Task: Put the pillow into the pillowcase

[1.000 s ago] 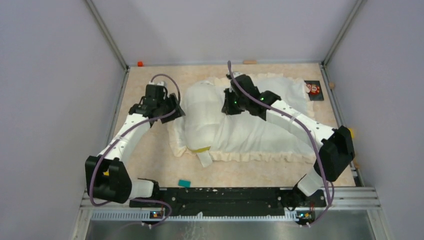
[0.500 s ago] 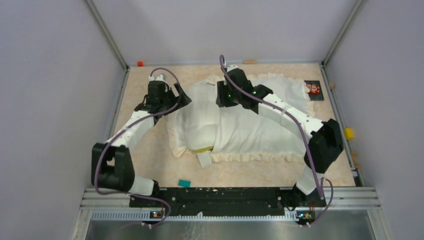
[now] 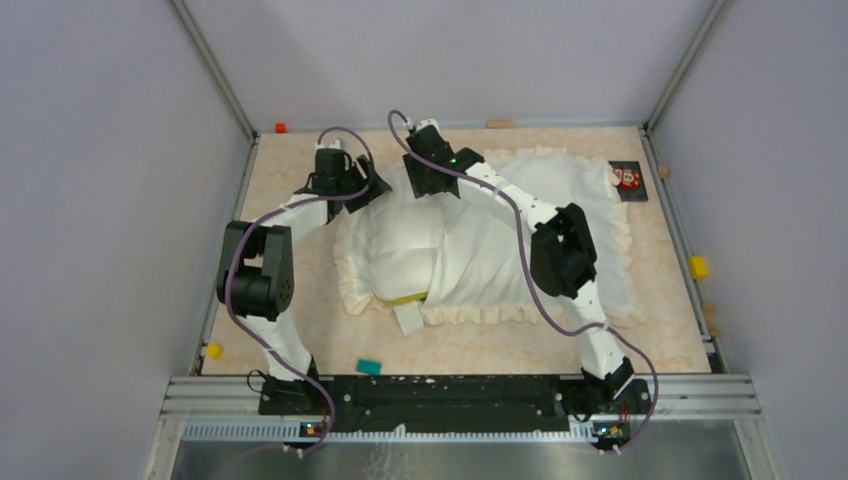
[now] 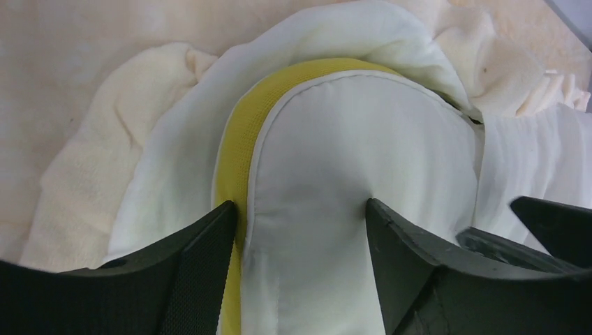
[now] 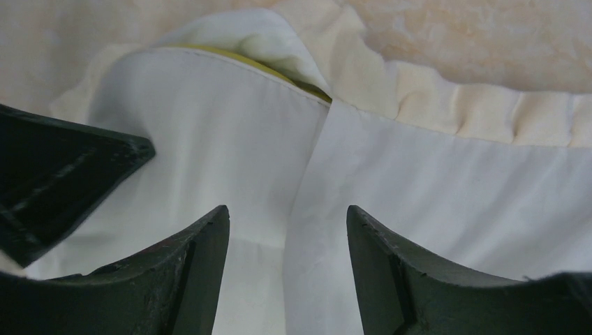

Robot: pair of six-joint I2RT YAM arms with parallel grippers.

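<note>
Beyond the teal block (image 3: pixel 369 367), left gripper (image 4: pixel 300 209) closes on pillow (image 4: pixel 363 139) corner; right gripper (image 5: pixel 287 213) closes over pillowcase (image 5: pixel 454 188).

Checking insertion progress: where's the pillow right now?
Top view: the pillow lies left of centre on the table, its right side covered by the pillowcase, with the left gripper and right gripper at its far end.

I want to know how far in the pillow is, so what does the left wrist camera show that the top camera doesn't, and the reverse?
Left wrist only: the yellow band curving round the pillow at its far corner, the pillowcase bunched behind it, and the left pincer closing on that corner. Top only: the pillowcase's frilled length stretching rightward, more yellow band at the near edge, a teal block and a yellow block. Both: pillow, pillowcase and left pincer.
</note>
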